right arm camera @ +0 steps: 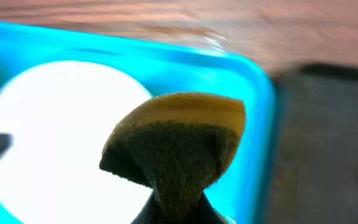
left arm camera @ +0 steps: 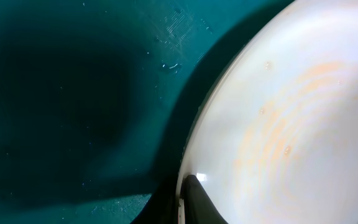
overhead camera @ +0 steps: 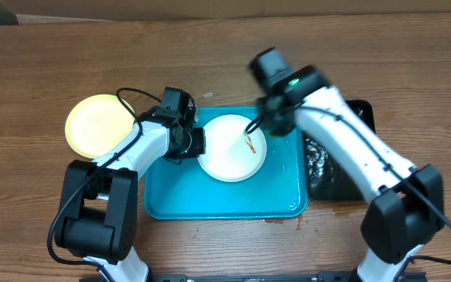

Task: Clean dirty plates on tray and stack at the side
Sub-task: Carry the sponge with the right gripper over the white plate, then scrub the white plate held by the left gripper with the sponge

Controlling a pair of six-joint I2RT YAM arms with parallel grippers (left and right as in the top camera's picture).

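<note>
A white plate (overhead camera: 232, 147) with an orange-brown smear (overhead camera: 250, 143) lies on the turquoise tray (overhead camera: 225, 200). My left gripper (overhead camera: 196, 143) is shut on the plate's left rim; in the left wrist view one dark finger (left arm camera: 197, 199) lies on the white plate (left arm camera: 291, 124), which shows faint orange rings. My right gripper (overhead camera: 266, 117) is shut on a yellow-and-green sponge (right arm camera: 176, 143) and holds it above the plate's right edge (right arm camera: 55, 124). A pale yellow-green plate (overhead camera: 99, 124) lies on the table to the left of the tray. A third plate is out of view.
A narrow black tray (overhead camera: 329, 160) with shiny reflections on it stands right of the turquoise tray. It shows as a grey surface in the right wrist view (right arm camera: 328, 137). A few small drops lie on the wood by the tray's front right corner (overhead camera: 284, 222).
</note>
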